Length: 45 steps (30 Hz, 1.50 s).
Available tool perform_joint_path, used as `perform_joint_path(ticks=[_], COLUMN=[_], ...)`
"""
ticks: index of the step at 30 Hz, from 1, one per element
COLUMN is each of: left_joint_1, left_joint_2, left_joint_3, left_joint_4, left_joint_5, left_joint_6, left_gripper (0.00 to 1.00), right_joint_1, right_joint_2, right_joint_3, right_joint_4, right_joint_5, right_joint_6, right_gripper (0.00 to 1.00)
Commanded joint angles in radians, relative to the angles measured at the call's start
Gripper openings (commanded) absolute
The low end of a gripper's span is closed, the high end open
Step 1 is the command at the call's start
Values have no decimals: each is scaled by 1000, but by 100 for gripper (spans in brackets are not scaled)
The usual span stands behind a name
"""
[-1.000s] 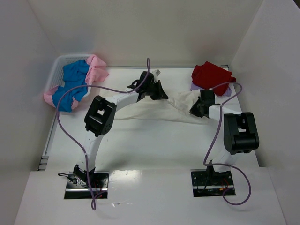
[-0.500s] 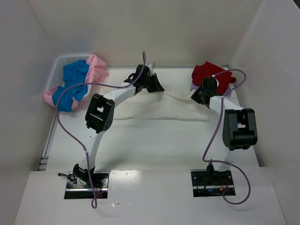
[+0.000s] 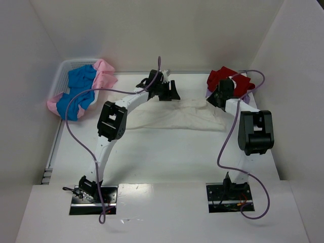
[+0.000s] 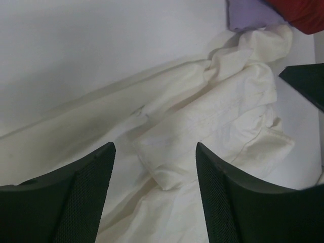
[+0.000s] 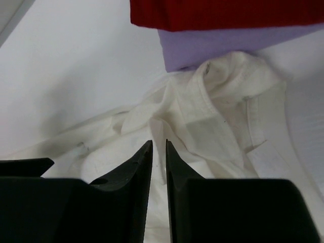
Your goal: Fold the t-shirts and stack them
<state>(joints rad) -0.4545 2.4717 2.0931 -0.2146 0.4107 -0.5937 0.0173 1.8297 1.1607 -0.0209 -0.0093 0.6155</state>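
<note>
Hovering over the cream-white t-shirt [image 3: 177,114] with left gripper [image 4: 154,147] spread wide, empty, right gripper [image 5: 158,144] barely parted, seemingly gripping nothing.

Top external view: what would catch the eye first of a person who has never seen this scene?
Probably the left arm and the right arm, arching over a cream-white t-shirt that lies wrinkled across the middle of the table. Next come the colours: a red t-shirt on a lavender t-shirt at the far right, and a blue t-shirt and a pink t-shirt heaped in a white basket at the far left.
</note>
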Motion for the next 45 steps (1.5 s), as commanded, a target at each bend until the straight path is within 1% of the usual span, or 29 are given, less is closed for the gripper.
perform_joint_path(ticks=[1, 3, 5, 8, 12, 14, 17, 20, 23, 28, 30, 33, 39, 42, 45], left_joint_1=[10, 19, 28, 28, 24, -12, -74, -122, -157, -194, -204, -204, -204, -204, -204], left_joint_2=[-115, -147, -214, -289, -387, -426, -450, -450, -450, -413, -384, -361, -301, -263, -263], left_joint_3=[-47, -87, -168, -235, -341, -386, -423, -446, -485, -518, -529, -548, -515, -502, -502], left_joint_4=[-20, -11, 0, -11, -22, -22, -22, -22, -1, 37, 46, 84, 83, 70, 70], left_joint_5=[-78, -94, -108, -127, -85, -49, -50, -57, -66, -80, -93, -141, -184, -171, -162], left_joint_6=[68, 68, 80, 102, 156, 194, 209, 209, 199, 178, 153, 111, 97, 97, 88], left_gripper=[73, 75, 76, 76, 77, 78, 78, 77, 77, 77, 74, 69, 66, 65, 65], right_joint_1=[-10, -19, -19, -19, -19, -19, -19, -19, 1, 25, 35, 44, 62, 62, 62], right_joint_2=[-3, 22, 37, 37, -47, -102, -167, -176, -176, -130, -102, -50, 58, 108, 139], right_joint_3=[80, 97, 128, 132, 60, -16, -95, -148, -193, -200, -200, -156, -59, 2, 57], right_joint_4=[110, 110, 87, 30, 23, 42, 53, 53, 64, 77, 87, 91, 96, 76, 72], right_joint_5=[12, -16, -55, -61, -38, -47, -72, -106, -106, -106, -106, -119, -120, -120, -120], right_joint_6=[-23, -23, -23, -14, -16, -23, -23, -14, -8, 4, 4, 4, -5, -5, -5], right_gripper=[22, 22, 22, 22, 22, 22, 22, 21, 19, 19, 19, 18, 16, 15, 15])
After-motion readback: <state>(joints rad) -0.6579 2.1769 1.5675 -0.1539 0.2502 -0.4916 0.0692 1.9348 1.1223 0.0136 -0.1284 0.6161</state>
